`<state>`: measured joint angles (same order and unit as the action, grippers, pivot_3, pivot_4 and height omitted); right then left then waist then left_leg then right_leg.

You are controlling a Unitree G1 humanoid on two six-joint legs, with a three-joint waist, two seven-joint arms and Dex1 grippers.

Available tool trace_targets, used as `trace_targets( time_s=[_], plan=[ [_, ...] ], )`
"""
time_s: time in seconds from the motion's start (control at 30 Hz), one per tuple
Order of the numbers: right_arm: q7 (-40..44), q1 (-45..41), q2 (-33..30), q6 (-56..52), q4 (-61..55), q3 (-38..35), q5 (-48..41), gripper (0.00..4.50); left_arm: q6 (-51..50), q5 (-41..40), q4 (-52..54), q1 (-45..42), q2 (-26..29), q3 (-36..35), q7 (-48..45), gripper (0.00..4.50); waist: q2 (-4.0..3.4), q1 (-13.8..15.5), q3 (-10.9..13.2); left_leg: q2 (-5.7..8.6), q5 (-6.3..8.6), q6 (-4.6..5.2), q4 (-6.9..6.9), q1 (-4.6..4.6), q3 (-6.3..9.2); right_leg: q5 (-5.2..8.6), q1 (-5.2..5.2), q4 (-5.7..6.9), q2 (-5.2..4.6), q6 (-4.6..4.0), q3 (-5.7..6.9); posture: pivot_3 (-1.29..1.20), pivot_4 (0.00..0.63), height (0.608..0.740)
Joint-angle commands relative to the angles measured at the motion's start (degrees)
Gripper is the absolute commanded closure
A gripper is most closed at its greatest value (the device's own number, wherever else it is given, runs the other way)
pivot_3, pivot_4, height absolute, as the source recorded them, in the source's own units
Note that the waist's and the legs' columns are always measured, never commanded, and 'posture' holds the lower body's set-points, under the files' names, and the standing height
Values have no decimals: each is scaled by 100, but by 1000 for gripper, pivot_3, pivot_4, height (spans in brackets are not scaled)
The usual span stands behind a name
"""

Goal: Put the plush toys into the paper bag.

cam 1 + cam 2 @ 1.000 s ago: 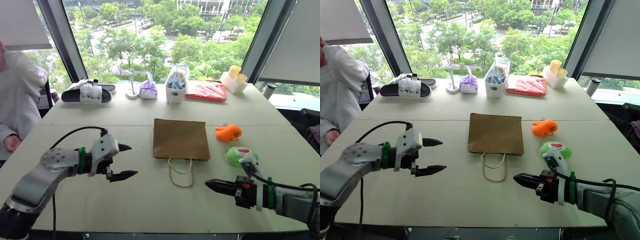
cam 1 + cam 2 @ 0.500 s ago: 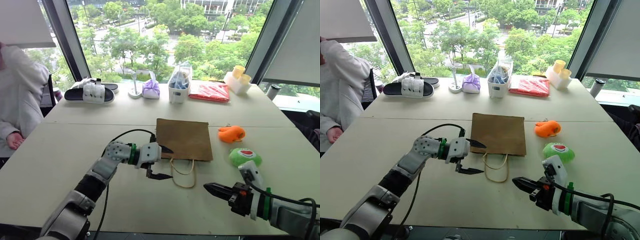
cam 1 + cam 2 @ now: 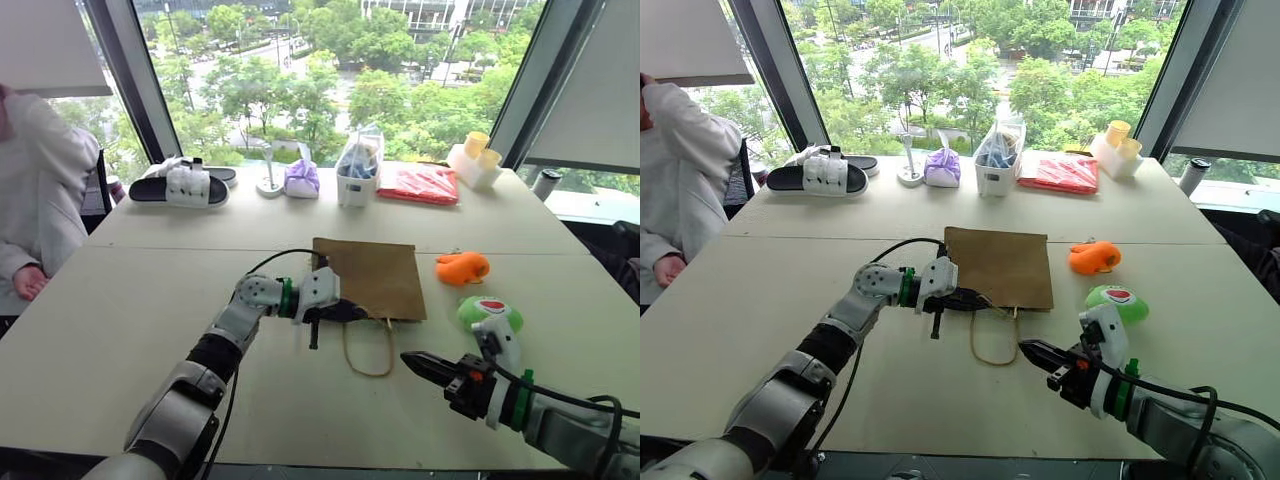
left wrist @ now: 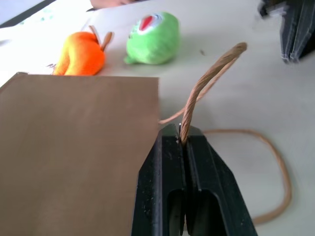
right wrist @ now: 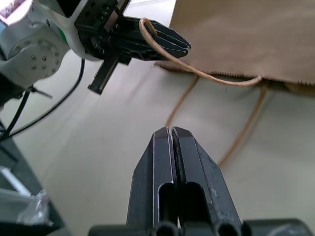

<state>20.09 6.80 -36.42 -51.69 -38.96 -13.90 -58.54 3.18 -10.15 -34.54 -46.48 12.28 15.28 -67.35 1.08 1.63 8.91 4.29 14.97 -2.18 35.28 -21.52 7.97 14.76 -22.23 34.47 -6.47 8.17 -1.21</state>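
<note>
**Left gripper pinches a bag handle; toys lie outside the bag**

While the brown paper bag point(image 3: 366, 279) lies flat on the pale table point(image 3: 150, 300), the left gripper point(image 4: 183, 140) has its two black fingers closed on one of the bag's thin tan loop handles point(image 4: 209, 81), at the bag's open edge. In the left wrist view the cord rises out from between the fingertips and arches upward, while the other handle point(image 4: 275, 167) rests on the tabletop. The right gripper point(image 5: 172, 135) hovers above the table near the handles, fingers pressed together and holding nothing.

Both plush toys sit on the table to the robot's right of the bag, apart from it. The orange plush toy point(image 3: 459, 267) lies level with the bag's far half; the lime-green plush toy point(image 3: 488, 312), showing a red-and-white patch, lies nearer the robot, just beyond the right arm.

Along the window edge stand a black-and-white sandal point(image 3: 178, 187), a purple tied pouch point(image 3: 299, 178), a clear bag of items point(image 3: 357, 166) and a red packet point(image 3: 418, 184). A person in a white sleeve point(image 3: 35, 190) sits at the table's left.
</note>
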Motion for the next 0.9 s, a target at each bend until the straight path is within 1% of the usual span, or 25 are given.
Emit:
trace_targets(
  time_s=[0.03, 0.13, 0.23, 0.33, 0.43, 0.53, 0.63, 0.77, 0.9],
  plan=[
    [-183, -344, 204, 370, -65, 297, 487, 4500, -1453, -622, 807, -260, -48, -496, 308, 4447, 1, -51, 1, -1, 0, 0, 0, 1, 1, 0, -1, 3, 2, 0, 1, 0, 150, 740],
    [-319, -681, 398, 595, 118, 630, 993, 4500, -2492, -1016, 1458, -346, -43, -745, 571, 4447, 0, -107, 0, 0, -1, -1, 0, 4, 6, 1, 0, 10, 2, 1, 2, 0, 150, 740],
    [-471, -1114, 594, 922, 551, 1085, 1762, 4500, -3329, -1498, 2325, -212, -88, -890, 768, 4447, -1, -149, -1, -1, -2, -4, -1, 6, 5, 1, -7, 19, 2, 1, 1, 0, 150, 740],
    [-414, -1382, 754, 1170, 889, 1294, 2164, 4500, -3848, -1708, 2780, -65, -159, -913, 1056, 4447, -2, -151, -1, -1, -4, -8, -1, 12, 5, 1, -11, 38, 2, 0, 1, 0, 150, 740],
    [-407, -1701, 809, 1460, 1432, 1587, 2795, 4500, -4328, -2013, 3186, 123, -223, -956, 1252, 4447, -2, -173, -1, 0, -8, -14, -1, 15, 4, 2, -16, 49, 2, 0, 0, 0, 150, 740],
    [-339, -1830, 917, 1595, 1711, 1668, 3063, 4500, -4308, -1928, 3361, 263, -127, -817, 1293, 4447, -2, -217, -1, 0, -12, -22, -1, 15, 3, 2, -17, 56, 2, -1, 0, 0, 150, 740],
    [-236, -1766, 959, 1560, 1663, 1569, 3056, 4500, -4280, -1914, 3328, 280, -115, -857, 1407, 4447, -2, -221, -1, 0, -13, -23, 0, 15, 4, 2, -18, 57, 2, -2, 0, 0, 150, 740],
    [-117, -1713, 935, 1556, 1708, 1543, 3157, 4500, -4489, -2225, 3323, 211, -211, -1081, 1539, 4447, -2, -222, -1, 0, -13, -23, -1, 15, 4, 2, -17, 56, 2, -2, -1, 0, 150, 740],
    [-107, -2231, 1132, 1681, 2544, 1901, 3639, 4500, -4705, -2581, 3351, 101, -312, -1285, 1619, 4447, -2, -261, -1, -1, -13, -23, 0, 18, 1, 1, -18, 57, 2, -3, -3, 0, 150, 740]
  ],
)
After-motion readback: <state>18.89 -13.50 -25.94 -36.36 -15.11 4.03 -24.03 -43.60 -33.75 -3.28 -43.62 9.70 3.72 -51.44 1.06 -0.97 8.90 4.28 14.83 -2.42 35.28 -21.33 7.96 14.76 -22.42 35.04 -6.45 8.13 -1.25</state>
